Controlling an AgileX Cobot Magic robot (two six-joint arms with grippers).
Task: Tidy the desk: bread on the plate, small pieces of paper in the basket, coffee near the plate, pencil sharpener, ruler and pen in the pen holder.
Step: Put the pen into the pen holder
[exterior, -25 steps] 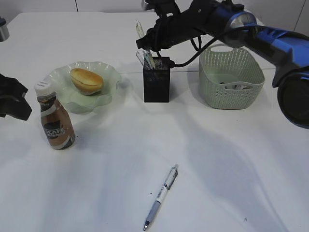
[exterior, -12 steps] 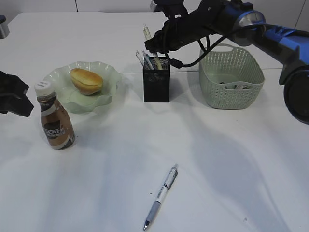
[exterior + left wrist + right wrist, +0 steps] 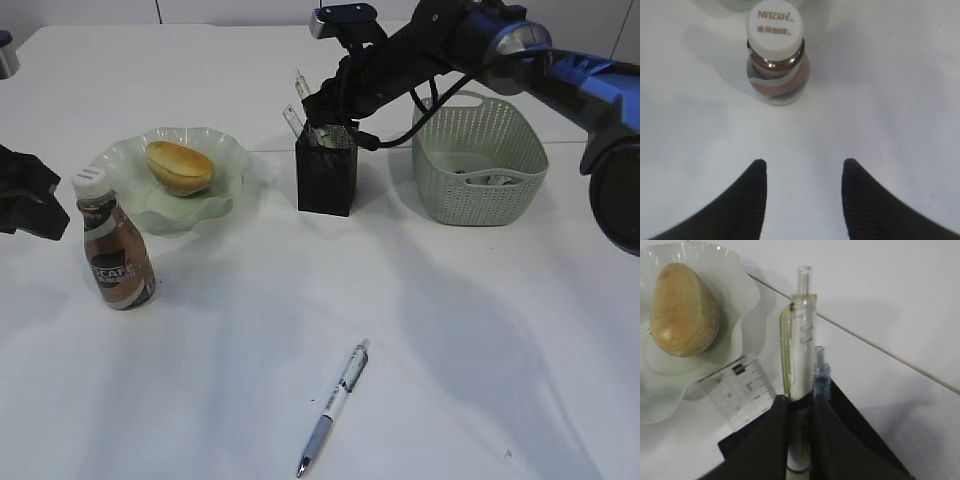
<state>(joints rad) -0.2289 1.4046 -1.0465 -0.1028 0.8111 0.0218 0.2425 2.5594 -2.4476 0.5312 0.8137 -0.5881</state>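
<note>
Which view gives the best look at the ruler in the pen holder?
The right wrist view: the ruler shows its printed marks beside the pen gripped by the right claw. The exterior view shows only its tip above the pen holder. The left wrist view misses it.

A robot test bench staged as an office desk. A bare white worktop (image 3: 200, 380) carries a mesh pen holder (image 3: 325, 178), a loose pen (image 3: 333, 407) and a plastic basket (image 3: 480, 160). A blue and black robot arm (image 3: 520, 55) reaches across it.
</note>
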